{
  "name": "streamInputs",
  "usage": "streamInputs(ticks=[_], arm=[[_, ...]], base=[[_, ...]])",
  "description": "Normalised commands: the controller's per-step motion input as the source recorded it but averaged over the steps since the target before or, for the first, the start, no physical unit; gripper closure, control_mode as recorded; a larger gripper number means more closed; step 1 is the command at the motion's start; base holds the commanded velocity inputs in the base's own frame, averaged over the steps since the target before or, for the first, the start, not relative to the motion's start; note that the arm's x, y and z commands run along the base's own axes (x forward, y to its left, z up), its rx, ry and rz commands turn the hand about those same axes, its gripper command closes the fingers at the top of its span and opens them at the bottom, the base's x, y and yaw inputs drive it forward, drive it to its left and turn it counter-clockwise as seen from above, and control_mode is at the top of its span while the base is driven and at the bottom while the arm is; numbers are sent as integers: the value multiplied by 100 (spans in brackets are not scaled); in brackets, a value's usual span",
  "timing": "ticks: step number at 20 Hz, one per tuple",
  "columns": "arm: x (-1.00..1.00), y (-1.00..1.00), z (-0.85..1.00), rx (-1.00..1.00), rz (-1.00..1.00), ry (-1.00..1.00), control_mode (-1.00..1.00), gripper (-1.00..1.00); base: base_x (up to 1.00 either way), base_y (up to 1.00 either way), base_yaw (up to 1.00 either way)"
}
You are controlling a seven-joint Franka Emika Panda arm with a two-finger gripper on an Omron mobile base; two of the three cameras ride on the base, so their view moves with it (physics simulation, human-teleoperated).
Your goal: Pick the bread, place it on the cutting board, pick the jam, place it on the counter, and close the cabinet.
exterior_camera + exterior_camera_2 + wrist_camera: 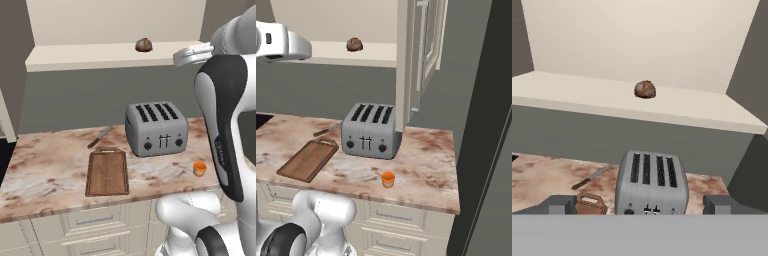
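The bread [645, 89] is sitting alone on the shelf [572, 95] inside the open cabinet [426, 45], above the toaster [156, 129] — well apart from the cutting board [107, 173] and the jam [200, 168] on the tabletop [45, 170]. The pincer [640, 205] is standing wide and empty, its fingertips [562, 204] facing the roll. Judging by looks, the roll is light and crusty; gripping across its rounded sides seems best, gently.

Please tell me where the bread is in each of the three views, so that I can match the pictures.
Left base view: the bread sits on the cabinet shelf, upper centre.
Right base view: upper left of centre, on the same shelf.
Hand view: centre, upper half, on the shelf.
Shared landmark: the toaster stands on the counter below it.
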Motion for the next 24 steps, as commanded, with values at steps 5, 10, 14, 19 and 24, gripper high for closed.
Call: streamInputs(ticks=[5, 10, 14, 19, 24], arm=[[0, 34, 34, 0, 0, 8, -100, -100], [2, 18, 41, 0, 0, 6, -100, -100], [5, 10, 16, 0, 0, 2, -100, -100], [15, 5, 2, 4, -1, 0, -100, -100], [3, 0, 0, 12, -1, 0, -100, -100]], base=[[0, 0, 0], [0, 0, 0], [0, 0, 0], [0, 0, 0], [0, 0, 0]])
